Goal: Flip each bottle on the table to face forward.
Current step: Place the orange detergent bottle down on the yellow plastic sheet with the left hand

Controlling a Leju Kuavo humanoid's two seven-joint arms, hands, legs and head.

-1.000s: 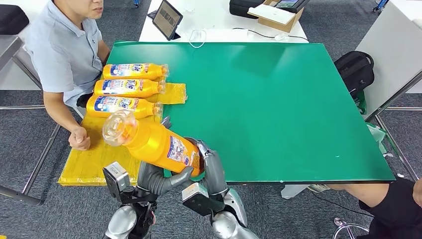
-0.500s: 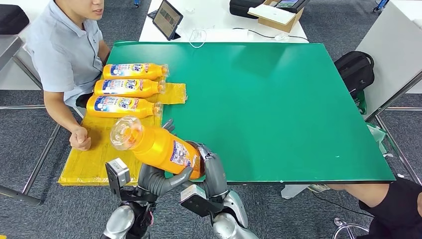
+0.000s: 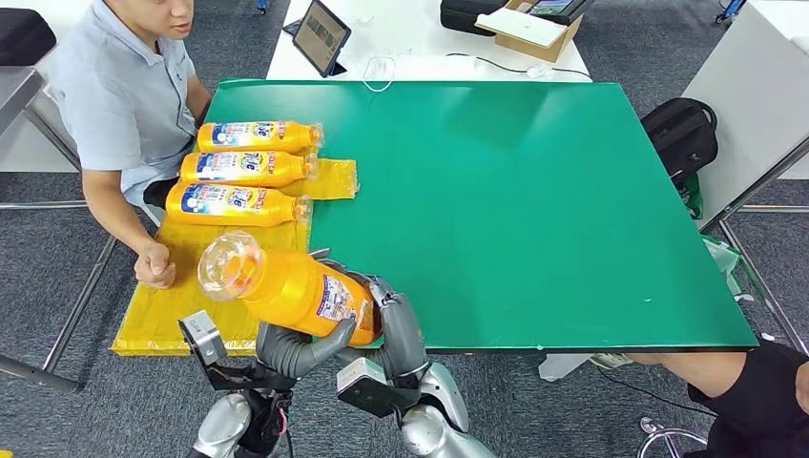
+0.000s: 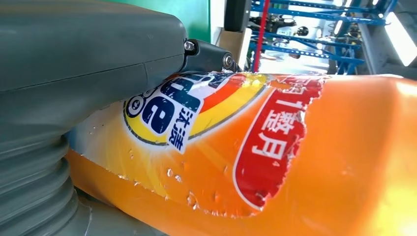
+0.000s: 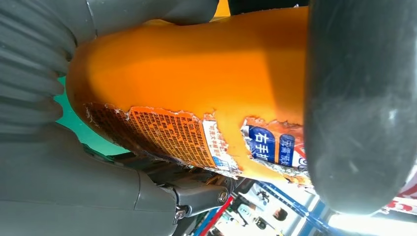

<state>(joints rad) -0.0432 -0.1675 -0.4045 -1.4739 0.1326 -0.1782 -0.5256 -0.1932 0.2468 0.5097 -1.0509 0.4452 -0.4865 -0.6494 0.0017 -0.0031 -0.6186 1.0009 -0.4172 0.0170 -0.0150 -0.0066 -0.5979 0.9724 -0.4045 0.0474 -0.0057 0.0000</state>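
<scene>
An orange bottle (image 3: pixel 286 286) with a clear cap is held in the air over the table's near left corner, cap pointing up and left. My left hand (image 3: pixel 298 345) cradles it from below and my right hand (image 3: pixel 396 324) grips its base end. The left wrist view shows its front label (image 4: pixel 206 128) against the grey thumb (image 4: pixel 78 59). Its torn back label (image 5: pixel 187 137) faces the right wrist camera. Three more orange bottles (image 3: pixel 243 168) lie side by side on a yellow mat (image 3: pixel 181 296), front labels up.
A person in a light shirt (image 3: pixel 119 105) sits at the table's left, fist (image 3: pixel 153 265) resting on the yellow mat. The green table (image 3: pixel 534 210) stretches to the right. A tablet (image 3: pixel 320 36) and a cardboard box (image 3: pixel 529 29) stand on the white table behind.
Both hands have drawn the held bottle slightly down and toward me, and its cap end has swung a little left and lower. The lying bottles and the person stay put.
</scene>
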